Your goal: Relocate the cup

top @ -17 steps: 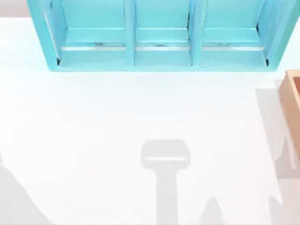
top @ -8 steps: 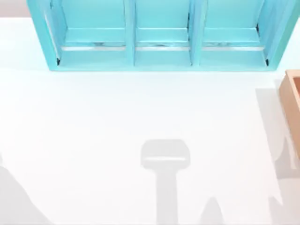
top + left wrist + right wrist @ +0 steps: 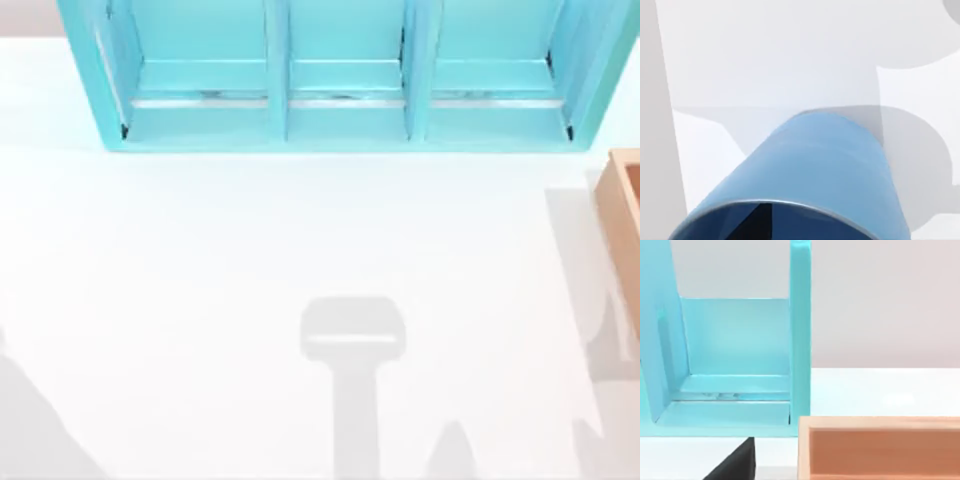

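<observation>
— Left gripper first: is it wide, narrow, or holding something?
— I cannot tell. Its wrist camera sees the cup (image 3: 810, 170) very close, with the mouth turned toward the camera. A dark shape (image 3: 757, 225) sits inside the mouth, but I cannot say what it is.
— Where is the cup, then?
— Directly before the left wrist, with the white table (image 3: 765, 60) behind it and grey shadows across that surface. I cannot tell whether it is more to the left or the right of the table, or whether it touches the surface.
— And the right gripper?
— Its state I also cannot tell. A dark wedge (image 3: 735, 465) is at the edge of its wrist view. Beyond that is a wooden box (image 3: 880, 447), and just behind the box stands the cabinet (image 3: 735, 340).
— How do these lie from above?
— The cabinet (image 3: 340, 70) stands at the far side, with three open compartments side by side. The wooden box (image 3: 622, 220) is at the right edge, nearer than the cabinet and apart from it. Grey shadows lie on the near part of the table (image 3: 200, 250).
</observation>
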### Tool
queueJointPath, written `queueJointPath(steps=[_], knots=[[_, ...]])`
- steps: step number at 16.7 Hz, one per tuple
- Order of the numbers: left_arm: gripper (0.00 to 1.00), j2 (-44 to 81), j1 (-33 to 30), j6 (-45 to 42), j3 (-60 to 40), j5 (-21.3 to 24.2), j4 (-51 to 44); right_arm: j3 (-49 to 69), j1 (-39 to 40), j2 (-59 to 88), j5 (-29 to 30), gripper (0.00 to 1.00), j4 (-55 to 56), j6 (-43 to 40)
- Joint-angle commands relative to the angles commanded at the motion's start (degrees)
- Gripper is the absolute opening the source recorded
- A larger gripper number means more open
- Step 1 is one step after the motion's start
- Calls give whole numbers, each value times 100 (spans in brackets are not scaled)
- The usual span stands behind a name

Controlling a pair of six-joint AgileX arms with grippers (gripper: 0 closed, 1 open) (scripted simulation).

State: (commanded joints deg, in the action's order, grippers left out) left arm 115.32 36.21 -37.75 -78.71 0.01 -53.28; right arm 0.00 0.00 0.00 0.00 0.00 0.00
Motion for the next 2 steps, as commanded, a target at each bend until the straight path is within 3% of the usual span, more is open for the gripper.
queueJointPath(steps=[2], knots=[[100,0,0,0,0,0,0,0,0,0,0,100,0,0]])
